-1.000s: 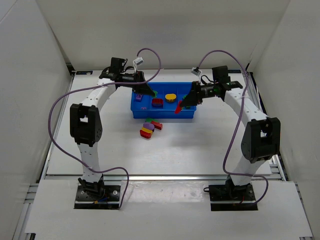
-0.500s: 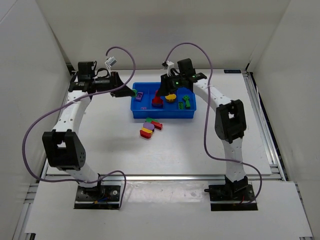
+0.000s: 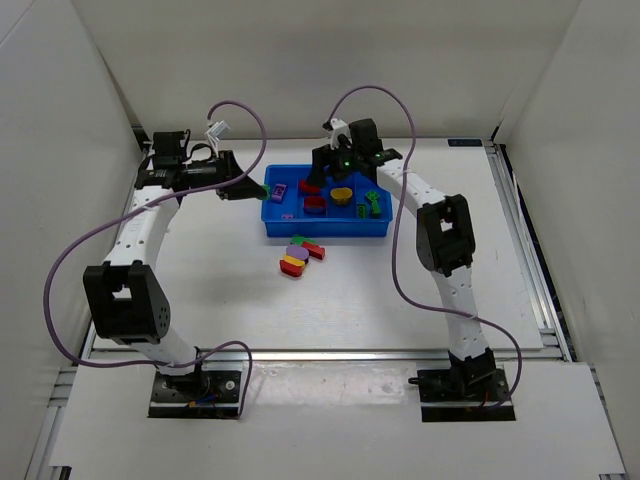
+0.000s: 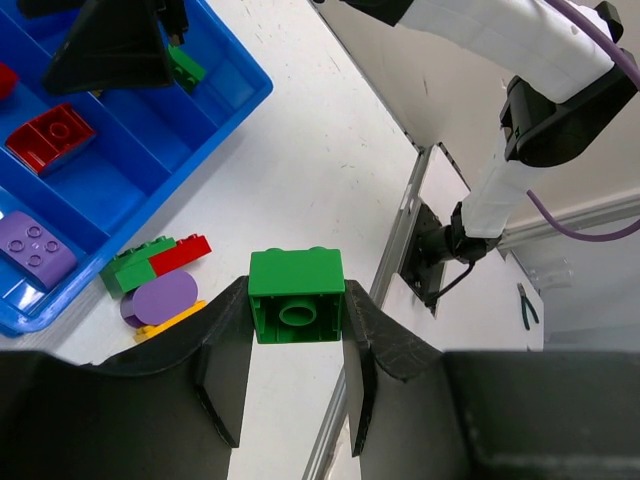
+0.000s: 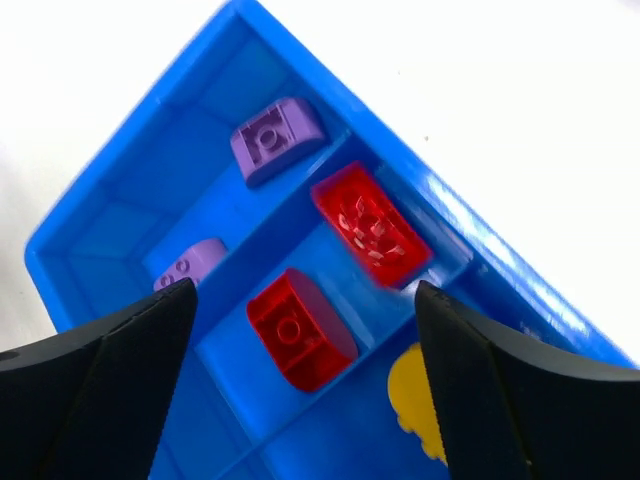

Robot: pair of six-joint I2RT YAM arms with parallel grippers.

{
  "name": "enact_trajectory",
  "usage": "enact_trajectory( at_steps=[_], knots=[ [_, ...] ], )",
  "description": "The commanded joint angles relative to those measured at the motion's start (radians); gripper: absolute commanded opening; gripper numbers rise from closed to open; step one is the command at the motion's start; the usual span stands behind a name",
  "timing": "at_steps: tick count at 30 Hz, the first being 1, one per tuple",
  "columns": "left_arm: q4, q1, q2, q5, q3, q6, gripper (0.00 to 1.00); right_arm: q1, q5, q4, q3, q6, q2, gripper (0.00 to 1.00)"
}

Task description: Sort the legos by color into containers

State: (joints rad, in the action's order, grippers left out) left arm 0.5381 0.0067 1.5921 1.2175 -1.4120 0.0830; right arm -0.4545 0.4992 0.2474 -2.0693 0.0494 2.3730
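Red lego (image 5: 372, 224) released into tray (image 3: 325, 230), right claw (image 5: 305, 288) spread; left claw (image 4: 296, 320) pinches green lego (image 4: 296, 282).

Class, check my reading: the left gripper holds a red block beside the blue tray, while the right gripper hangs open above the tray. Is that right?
Not quite. The block in the left gripper is green, not red; the left wrist view shows it clamped there. The rest stands: the right gripper hangs open above the blue tray.

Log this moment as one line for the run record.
left jaws: shut on green lego, beside left end of blue tray | right jaws: open above red legos in tray | loose pile: near side of tray, unsorted
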Motion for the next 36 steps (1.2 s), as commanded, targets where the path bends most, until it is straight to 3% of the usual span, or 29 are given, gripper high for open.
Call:
enact_trajectory(
  at_steps=[1, 4, 7, 10, 13, 17, 19, 22, 26, 31, 36],
  knots=[
    [-0.006, 0.001, -0.040, 0.010, 0.008, -0.009, 0.25, -0.007, 0.033, -0.082, -0.028, 0.006, -0.050, 0.93],
    [-0.006, -0.004, -0.001, -0.007, -0.024, -0.023, 0.25, -0.004, 0.059, -0.074, 0.009, 0.044, -0.144, 0.94],
    [-0.009, -0.097, 0.061, -0.055, -0.082, -0.037, 0.26, 0.014, 0.003, -0.045, 0.073, 0.026, -0.259, 0.94],
    [-0.009, -0.198, 0.169, -0.130, -0.154, -0.020, 0.25, 0.072, -0.037, 0.140, 0.115, -0.084, -0.400, 0.99],
    [-0.009, -0.272, 0.300, -0.177, -0.319, 0.012, 0.26, 0.167, -0.045, 0.315, 0.253, -0.198, -0.599, 0.99],
    [-0.009, -0.353, 0.452, -0.252, -0.494, 0.027, 0.27, 0.287, -0.207, 0.453, 0.416, -0.258, -0.736, 0.99],
    [-0.006, -0.393, 0.538, -0.288, -0.562, 0.053, 0.28, 0.376, -0.257, 0.435, 0.513, -0.256, -0.819, 0.99],
    [-0.006, -0.430, 0.614, -0.329, -0.672, 0.070, 0.29, 0.492, -0.171, 0.449, 0.650, -0.333, -0.960, 0.99],
    [0.000, -0.468, 0.727, -0.354, -0.777, 0.063, 0.31, 0.499, -0.188, 0.515, 0.756, -0.361, -1.066, 0.97],
    [-0.001, -0.511, 0.822, -0.386, -0.887, 0.031, 0.41, 0.505, -0.171, 0.533, 0.842, -0.339, -1.202, 0.97],
    [-0.001, -0.527, 0.931, -0.434, -1.007, 0.023, 0.61, 0.507, -0.203, 0.549, 0.857, -0.304, -1.247, 0.97]
  ],
)
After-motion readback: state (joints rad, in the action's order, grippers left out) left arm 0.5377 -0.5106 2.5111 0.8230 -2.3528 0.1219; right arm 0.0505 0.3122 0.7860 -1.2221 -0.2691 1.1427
